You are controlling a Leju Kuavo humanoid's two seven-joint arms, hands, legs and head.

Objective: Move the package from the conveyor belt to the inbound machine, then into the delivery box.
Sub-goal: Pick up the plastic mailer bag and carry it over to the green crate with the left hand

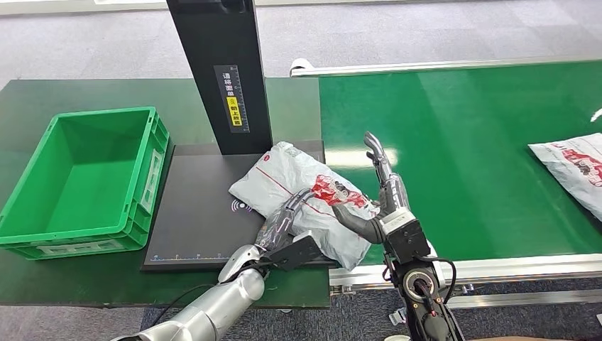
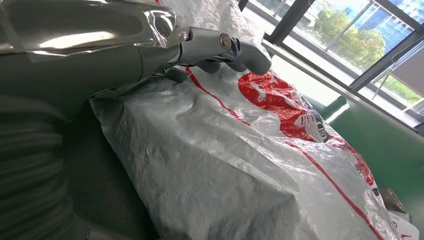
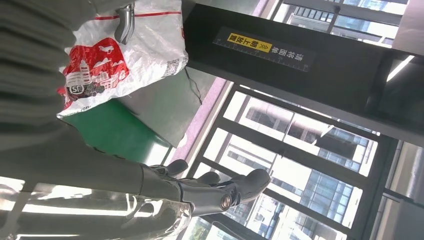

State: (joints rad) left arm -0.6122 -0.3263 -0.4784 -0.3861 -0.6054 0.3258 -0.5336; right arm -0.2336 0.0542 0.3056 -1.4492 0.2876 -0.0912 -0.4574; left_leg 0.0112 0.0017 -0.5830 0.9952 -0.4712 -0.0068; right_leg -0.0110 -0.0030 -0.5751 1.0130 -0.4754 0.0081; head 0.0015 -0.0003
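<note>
Grey carpet surrounds a dark green table point(image 1: 42, 92) and a green conveyor belt point(image 1: 461, 142). A black post point(image 1: 220, 71) carries a ruler strip and a yellow label with writing too small to read. White with red print, the package point(image 1: 305, 192) lies across the right edge of the black scanner plate point(image 1: 192, 213), overhanging onto the belt. The left hand point(image 1: 284, 220) rests its fingers on the package's near side. The right hand point(image 1: 380, 192), fingers spread, touches its right edge. A green crate point(image 1: 85, 177) sits at the table's left; another parcel point(image 1: 575, 167) lies at the belt's right edge.
</note>
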